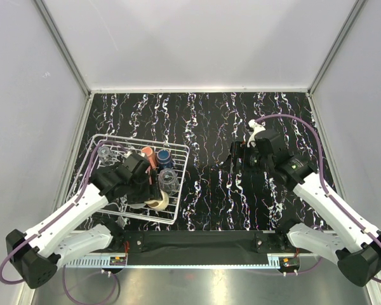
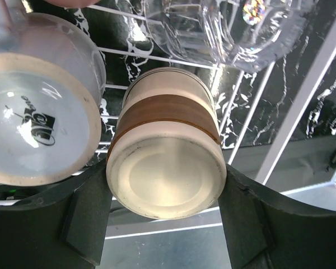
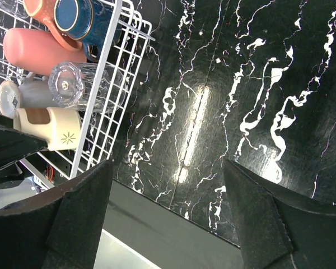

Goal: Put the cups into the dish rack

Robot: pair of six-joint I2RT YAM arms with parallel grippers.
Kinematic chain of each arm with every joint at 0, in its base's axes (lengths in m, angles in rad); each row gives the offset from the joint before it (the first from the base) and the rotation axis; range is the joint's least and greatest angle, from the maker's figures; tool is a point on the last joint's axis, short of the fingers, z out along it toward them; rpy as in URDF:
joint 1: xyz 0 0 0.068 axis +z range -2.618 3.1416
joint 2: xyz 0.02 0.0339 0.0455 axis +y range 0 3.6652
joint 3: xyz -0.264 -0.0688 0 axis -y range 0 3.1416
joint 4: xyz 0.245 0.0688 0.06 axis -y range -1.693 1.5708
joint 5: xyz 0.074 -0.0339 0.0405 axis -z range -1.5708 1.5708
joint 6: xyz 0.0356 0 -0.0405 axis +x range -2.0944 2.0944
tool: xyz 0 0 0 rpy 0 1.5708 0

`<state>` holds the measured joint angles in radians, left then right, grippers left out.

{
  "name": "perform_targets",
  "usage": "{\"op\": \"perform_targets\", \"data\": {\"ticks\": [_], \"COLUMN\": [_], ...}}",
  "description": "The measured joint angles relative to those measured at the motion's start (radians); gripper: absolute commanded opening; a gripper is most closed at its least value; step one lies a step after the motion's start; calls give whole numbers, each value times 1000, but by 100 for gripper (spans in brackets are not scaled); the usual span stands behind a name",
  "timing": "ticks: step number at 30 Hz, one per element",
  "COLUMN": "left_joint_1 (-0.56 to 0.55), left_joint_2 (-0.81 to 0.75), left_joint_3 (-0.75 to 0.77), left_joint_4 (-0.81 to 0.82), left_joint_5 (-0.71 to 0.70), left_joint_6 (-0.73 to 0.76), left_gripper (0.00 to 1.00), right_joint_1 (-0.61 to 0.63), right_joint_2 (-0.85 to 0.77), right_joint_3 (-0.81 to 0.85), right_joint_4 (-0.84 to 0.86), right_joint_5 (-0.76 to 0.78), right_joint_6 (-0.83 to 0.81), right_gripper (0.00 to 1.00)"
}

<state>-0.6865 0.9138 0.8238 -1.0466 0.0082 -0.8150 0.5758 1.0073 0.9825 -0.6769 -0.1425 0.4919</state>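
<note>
Beige cup with brown band

— How does the left arm stand?
— It stretches forward from its base with the wrist angled down. The left gripper is closed on a cup, one finger pressed to each side.
— And the right arm?
— It reaches forward and inward. The right gripper is spread wide, its fingers pointing toward the left side.

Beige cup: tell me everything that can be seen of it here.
The beige cup is cream, ceramic-looking, with a brown band round its middle and a small starburst mark. It is tilted upside down in the near corner of the rack, base toward the left pincer, whose fingers clasp it on both sides. A pale mug lies close beside it.
</note>
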Motion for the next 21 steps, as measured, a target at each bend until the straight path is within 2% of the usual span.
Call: {"op": "perform_targets", "data": {"ticks": [8,15,18,19,21], "left_joint_1": [-29,-104,-114,-116,-118], "left_joint_2": [66,171,174,174,172], "left_joint_3": [0,0,4,4,4], "left_joint_4": [33,53,53,53,53], "left_joint_5": [-47,-90,-106,-109,-113], "left_joint_6": [-29,-54,-65,-71,-80], "left_gripper": [0,0,10,19,30], "right_joint_1": [0,0,0,0,0], "right_joint_2": [-7,-12,-15,-16,-17], "right_joint_3": [-13,-28,-29,-29,-29], "right_joint_4": [7,7,7,7,7], "right_joint_5": [0,0,0,0,0], "right_joint_6": [2,1,1,1,1], "right_gripper": [86,86,86,86,86]}}
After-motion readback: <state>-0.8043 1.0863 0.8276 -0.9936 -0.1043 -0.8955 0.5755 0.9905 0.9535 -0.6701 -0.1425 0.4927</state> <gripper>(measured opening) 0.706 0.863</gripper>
